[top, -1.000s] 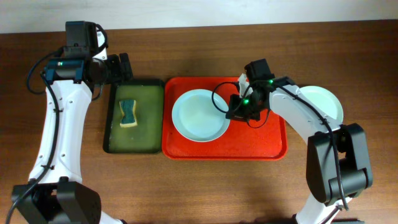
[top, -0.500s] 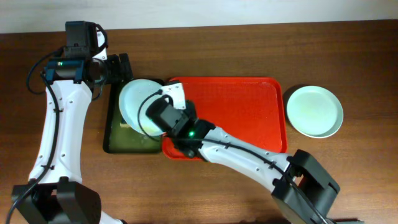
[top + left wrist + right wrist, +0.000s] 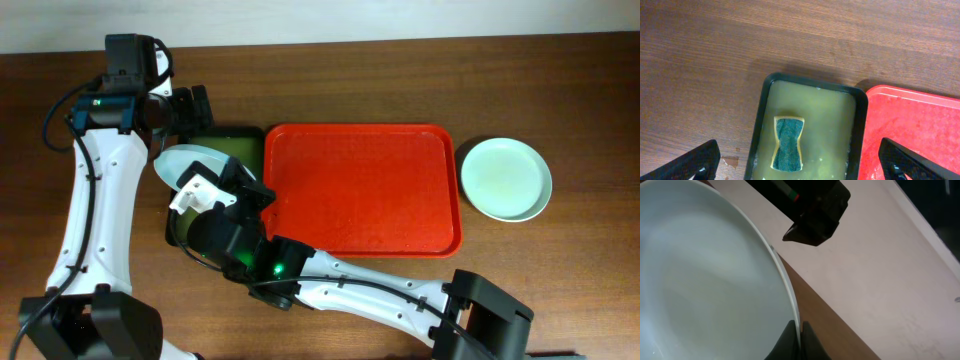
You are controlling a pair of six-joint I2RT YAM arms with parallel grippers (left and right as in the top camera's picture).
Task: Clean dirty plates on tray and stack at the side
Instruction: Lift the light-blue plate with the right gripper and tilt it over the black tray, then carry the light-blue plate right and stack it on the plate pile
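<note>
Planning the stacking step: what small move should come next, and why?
Probably carry the plate right, onto the other plate. It lies free on the table, while the right gripper pinches the plate by its rim, close by the green tray.

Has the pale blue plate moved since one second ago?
Yes. The plate went left, off the red tray, and is now above the green tray.

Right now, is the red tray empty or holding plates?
Empty. The red tray shows only bare surface overhead; one plate sits on the table beside it.
</note>
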